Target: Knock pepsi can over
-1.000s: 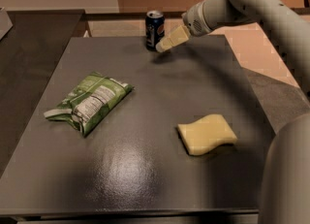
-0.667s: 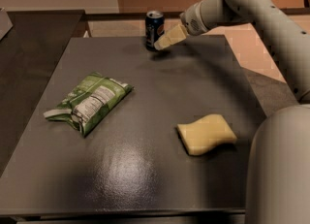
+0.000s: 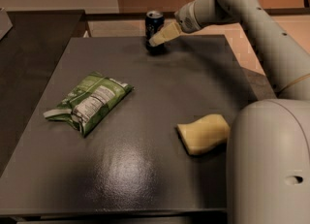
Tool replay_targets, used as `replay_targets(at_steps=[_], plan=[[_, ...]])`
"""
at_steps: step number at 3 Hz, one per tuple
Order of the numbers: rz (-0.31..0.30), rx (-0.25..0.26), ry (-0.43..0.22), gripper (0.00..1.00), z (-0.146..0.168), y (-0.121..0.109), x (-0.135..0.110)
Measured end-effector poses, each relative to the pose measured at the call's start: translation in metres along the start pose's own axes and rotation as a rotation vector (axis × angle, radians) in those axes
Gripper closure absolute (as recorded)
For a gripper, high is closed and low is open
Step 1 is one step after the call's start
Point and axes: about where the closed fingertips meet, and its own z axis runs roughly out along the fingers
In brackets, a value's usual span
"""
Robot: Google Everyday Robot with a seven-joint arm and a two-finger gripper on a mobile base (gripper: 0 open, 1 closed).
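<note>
Bag [image 3: 89,103] on the left, green and crinkled, lies flat on the dark table [image 3: 203,72] and is well apart from anything that matters.

Further along, at the far edge of the table and about mid-width, the can [image 3: 153,23] stands upright, its long axis vertical and its silver top showing.

Immediately to its right is the gripper [image 3: 156,40]. It reaches in from the right and slants down and leftward, so that its pale tip lies across the lower front of the can. From where I stand it looks to be touching or right against it. How far open it is I cannot tell, but it has no hold on the can.

So the can lies just to the left of the gripper and slightly beyond it. A sideways push leftward, or a shove towards the far edge, looks like what would tip it. Contact is low on the body, so it might slide rather than topple.

Nearer the front and right, a yellow sponge [image 3: 203,133] sits clear of all this. The arm [image 3: 252,19] arches over from the right.
</note>
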Motion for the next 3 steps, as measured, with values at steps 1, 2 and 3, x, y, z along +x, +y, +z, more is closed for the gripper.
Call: replay_targets(at_steps=[1,2,3], plan=[[-0.010,-0.017,-0.016,0.00,0.009,-0.001,-0.009],[-0.019,-0.037,-0.031,0.14,0.017,0.003,-0.016],[-0.021,-0.058,-0.044,0.38,0.023,0.009,-0.022]])
